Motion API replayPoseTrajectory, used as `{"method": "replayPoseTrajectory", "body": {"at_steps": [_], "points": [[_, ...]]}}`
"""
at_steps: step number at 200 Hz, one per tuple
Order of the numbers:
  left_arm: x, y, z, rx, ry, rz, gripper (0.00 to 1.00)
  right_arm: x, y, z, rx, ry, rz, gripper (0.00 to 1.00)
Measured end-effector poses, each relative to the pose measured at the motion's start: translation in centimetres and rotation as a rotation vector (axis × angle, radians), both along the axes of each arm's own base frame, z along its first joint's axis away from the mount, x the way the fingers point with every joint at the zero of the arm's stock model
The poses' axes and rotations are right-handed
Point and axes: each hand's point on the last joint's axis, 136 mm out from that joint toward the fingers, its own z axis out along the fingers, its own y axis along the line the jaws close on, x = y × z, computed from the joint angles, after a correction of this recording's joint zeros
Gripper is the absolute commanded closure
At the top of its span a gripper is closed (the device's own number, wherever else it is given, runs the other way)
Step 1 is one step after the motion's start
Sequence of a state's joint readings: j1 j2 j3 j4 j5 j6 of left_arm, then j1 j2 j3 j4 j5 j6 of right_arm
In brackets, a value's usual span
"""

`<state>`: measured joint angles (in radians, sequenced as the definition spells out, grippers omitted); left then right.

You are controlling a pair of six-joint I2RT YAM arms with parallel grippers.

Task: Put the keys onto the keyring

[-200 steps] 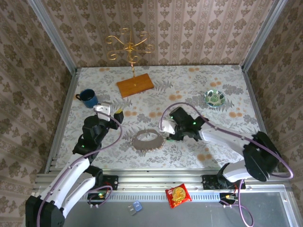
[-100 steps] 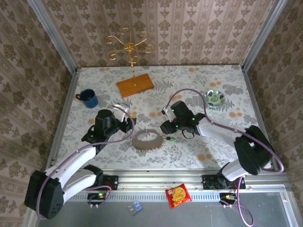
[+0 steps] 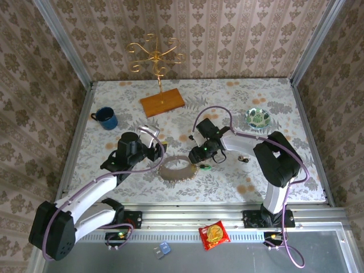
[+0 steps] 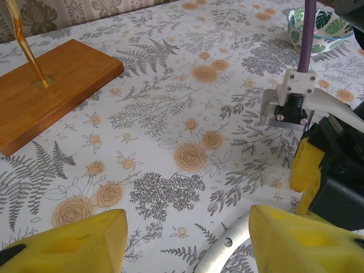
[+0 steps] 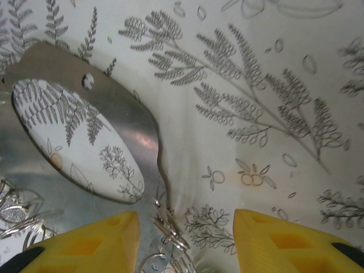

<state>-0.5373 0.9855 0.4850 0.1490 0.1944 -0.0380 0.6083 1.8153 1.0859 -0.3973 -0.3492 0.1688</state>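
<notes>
A: Left gripper (image 3: 153,149)?
B: Moved in from the mug (image 3: 106,118) side. Jaws apart, empty, just beside the keyring (image 3: 177,166).
A: Right gripper (image 3: 199,158)?
B: Jaws widened, empty, over the keyring's right end. Green key (image 3: 205,168) lies loose just beside. Nothing threaded yet.

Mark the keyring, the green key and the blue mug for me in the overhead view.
keyring (image 3: 176,159), top view, far arc of the loop.
green key (image 3: 205,168), top view, its green head.
blue mug (image 3: 109,121), top view, its outer wall.
</notes>
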Motion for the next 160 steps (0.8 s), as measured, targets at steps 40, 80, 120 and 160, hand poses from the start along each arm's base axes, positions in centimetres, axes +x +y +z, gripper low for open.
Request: {"method": "replayPoseTrajectory", "body": {"at_steps": [40,80,120,160], "points": [[0.0,0.0,-0.1,0.002,0.003,0.000,0.41,-0.9,0.5,0.2,0.035,0.042,0.021,0.52],[0.1,-0.1,-0.5,0.008,0.014,-0.001,0.41,-1.9,0.7,0.3,0.049,0.082,0.045,0.54],[0.0,-0.1,-0.5,0.011,0.012,0.000,0.41,-3.2,0.9,0.2,0.041,0.110,0.079,0.55],[0.1,-0.1,-0.5,0.012,0.011,0.003,0.41,-4.4,1.4,0.1,0.030,0.126,0.119,0.56]]}}
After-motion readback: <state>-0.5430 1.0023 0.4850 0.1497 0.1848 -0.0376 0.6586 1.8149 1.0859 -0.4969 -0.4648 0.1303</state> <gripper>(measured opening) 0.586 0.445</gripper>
